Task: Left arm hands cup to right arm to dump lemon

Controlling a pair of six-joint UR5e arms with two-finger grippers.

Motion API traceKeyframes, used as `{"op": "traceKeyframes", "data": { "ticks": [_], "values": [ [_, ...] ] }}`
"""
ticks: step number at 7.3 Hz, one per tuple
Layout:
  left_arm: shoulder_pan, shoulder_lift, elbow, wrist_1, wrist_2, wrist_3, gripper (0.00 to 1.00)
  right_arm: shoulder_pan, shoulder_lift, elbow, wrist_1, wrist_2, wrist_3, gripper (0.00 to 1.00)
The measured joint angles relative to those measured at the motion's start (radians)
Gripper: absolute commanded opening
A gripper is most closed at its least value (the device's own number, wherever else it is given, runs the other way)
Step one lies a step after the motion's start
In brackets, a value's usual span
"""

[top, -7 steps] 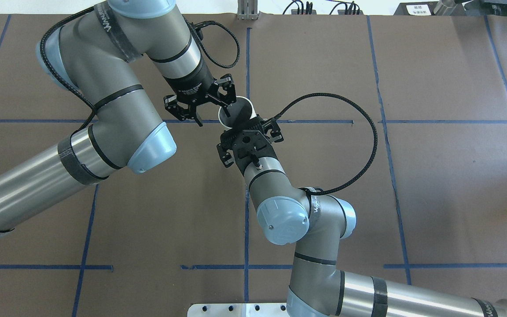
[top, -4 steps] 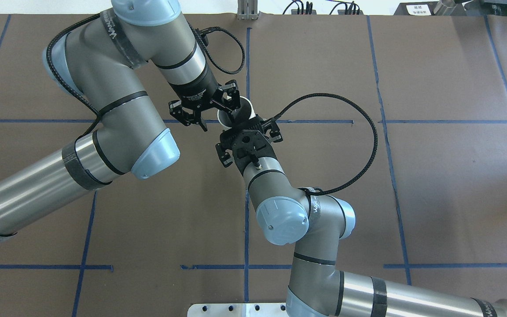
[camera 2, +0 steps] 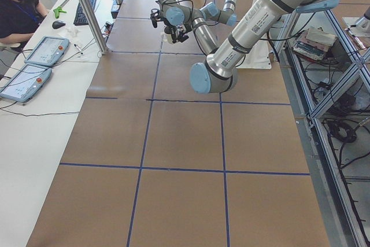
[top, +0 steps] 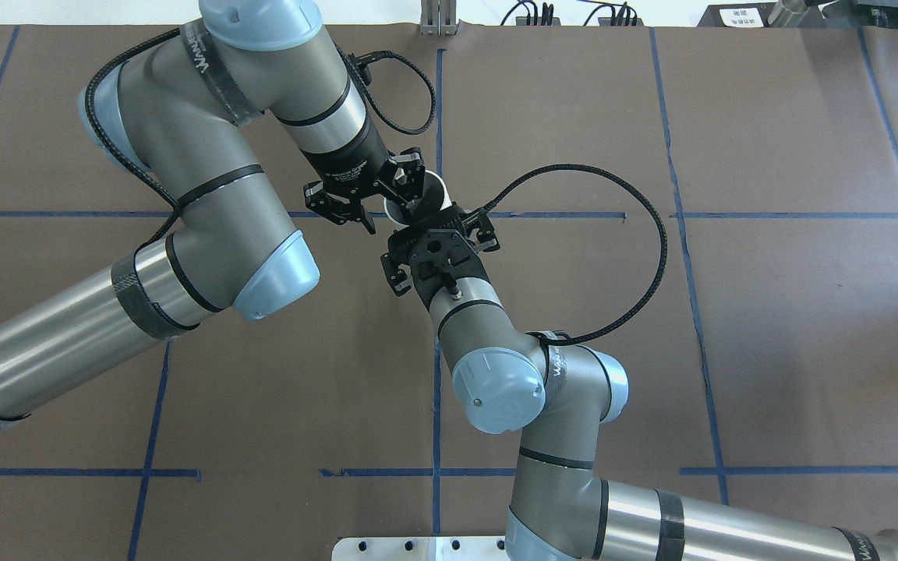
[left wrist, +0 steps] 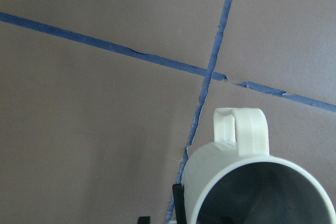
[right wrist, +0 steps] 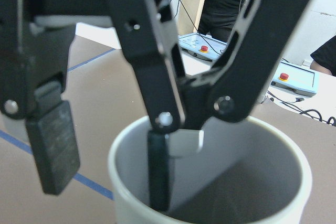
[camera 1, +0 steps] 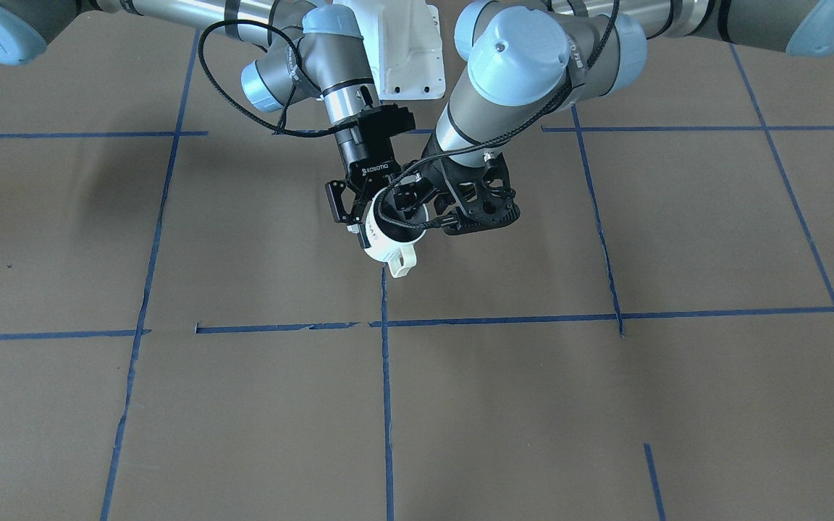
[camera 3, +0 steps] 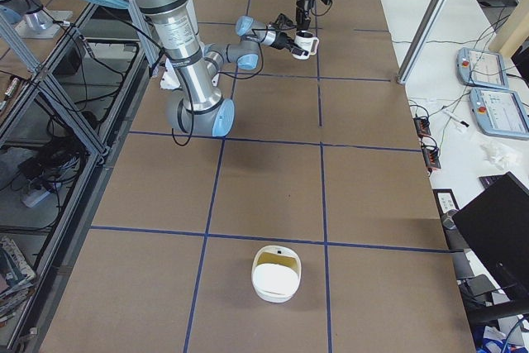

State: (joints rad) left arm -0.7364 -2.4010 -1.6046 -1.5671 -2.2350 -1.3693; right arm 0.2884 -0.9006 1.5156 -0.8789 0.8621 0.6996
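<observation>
The white cup [camera 1: 388, 246] hangs above the table's middle, its handle [camera 1: 402, 266] toward the far side. My right gripper [camera 1: 359, 210], lettered ROBOTIQ, is shut on its body from the robot's side. My left gripper [top: 387, 206] is open. In the right wrist view one of its fingers [right wrist: 158, 171] reaches inside the cup [right wrist: 294, 166] and the other pad [right wrist: 52, 148] stands apart outside the wall. The left wrist view shows the cup [left wrist: 220, 166] from above. The lemon is not in view, and the visible part of the cup's inside looks empty.
A white bowl-like container [camera 3: 277, 274] with a pale yellow inside sits far down the table on the robot's right. The brown table cover [top: 768, 312] has blue tape lines. An operator [camera 2: 17, 4] and control tablets [camera 2: 34, 65] are beside the far edge.
My left arm has moved right, toward the cup, and its gripper now covers more of the cup's mouth. It has stayed open. The right gripper and cup have hardly moved.
</observation>
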Motion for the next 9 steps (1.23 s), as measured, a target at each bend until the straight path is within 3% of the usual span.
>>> {"op": "traceKeyframes", "data": {
  "ticks": [4, 7, 9],
  "values": [
    [0.001, 0.000, 0.000, -0.001, 0.000, -0.001, 0.27, 0.000, -0.001, 0.000, -0.004, 0.000, -0.002, 0.42],
    [0.001, 0.000, 0.000, -0.002, 0.000, -0.003, 0.03, -0.001, 0.001, 0.000, -0.005, 0.000, -0.009, 0.48],
    [0.002, 0.000, 0.000, -0.002, 0.000, -0.005, 0.00, -0.002, -0.001, -0.001, -0.004, 0.000, -0.014, 0.99]
  ]
}}
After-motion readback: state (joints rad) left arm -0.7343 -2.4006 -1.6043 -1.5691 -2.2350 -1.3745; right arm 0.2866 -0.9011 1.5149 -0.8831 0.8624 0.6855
